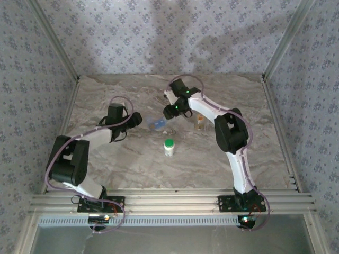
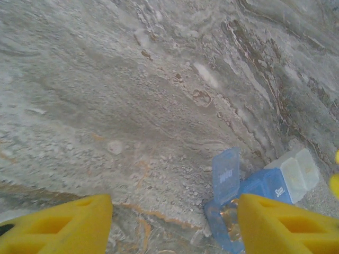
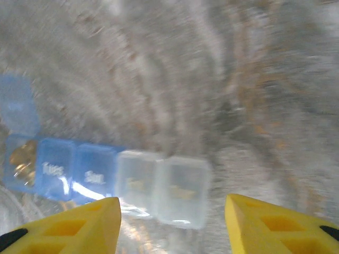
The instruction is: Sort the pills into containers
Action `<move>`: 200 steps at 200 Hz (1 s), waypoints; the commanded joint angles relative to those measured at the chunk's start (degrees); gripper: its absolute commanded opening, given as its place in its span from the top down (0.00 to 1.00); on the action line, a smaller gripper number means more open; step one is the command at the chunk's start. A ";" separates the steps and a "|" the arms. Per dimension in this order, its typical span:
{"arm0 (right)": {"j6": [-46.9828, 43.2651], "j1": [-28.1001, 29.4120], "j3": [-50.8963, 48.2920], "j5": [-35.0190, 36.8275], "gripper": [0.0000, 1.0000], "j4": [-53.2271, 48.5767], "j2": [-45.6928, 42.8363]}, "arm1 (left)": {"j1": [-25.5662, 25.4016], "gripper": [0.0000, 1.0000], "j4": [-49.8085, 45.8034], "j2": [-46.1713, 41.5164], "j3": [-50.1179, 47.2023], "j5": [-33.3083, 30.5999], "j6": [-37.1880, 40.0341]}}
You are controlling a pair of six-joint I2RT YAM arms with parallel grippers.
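- We see 2 arms, same build: left arm & right arm, white link shells w/ chunky black joint housings.
- Thin lilac cables loop along each arm, base to wrist.
- Bases are flat black blocks w/ small lights on the front: green on the right one, orange-white on the left.
- Green LEDs also on right arm's wrist section.
- Left gripper & right gripper look black from above.
- In the wrist views we see fingers of bright yellow plastic, wedge-shaped w/ hollow pockets, black trim at outer edges.
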 commanded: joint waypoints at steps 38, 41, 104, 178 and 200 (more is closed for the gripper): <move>5.05 -2.16 -0.07 -5.39 0.44 0.20 2.52 | -4.77 0.42 1.93 6.39 1.83 4.54 -6.25; 5.09 -2.20 -0.20 -5.55 0.44 0.32 2.67 | -4.98 0.42 2.30 6.54 1.53 4.51 -6.57; 6.32 -1.15 -0.39 -15.03 0.46 0.75 3.87 | -8.20 0.47 5.35 9.63 1.95 4.89 -9.41; 7.90 -0.99 -3.61 -14.26 0.47 4.50 0.14 | -8.31 0.49 8.14 9.50 1.64 6.41 -10.73; 7.18 -0.80 -2.98 -10.60 0.47 3.41 1.65 | -8.31 0.49 9.04 8.23 1.37 7.75 -10.80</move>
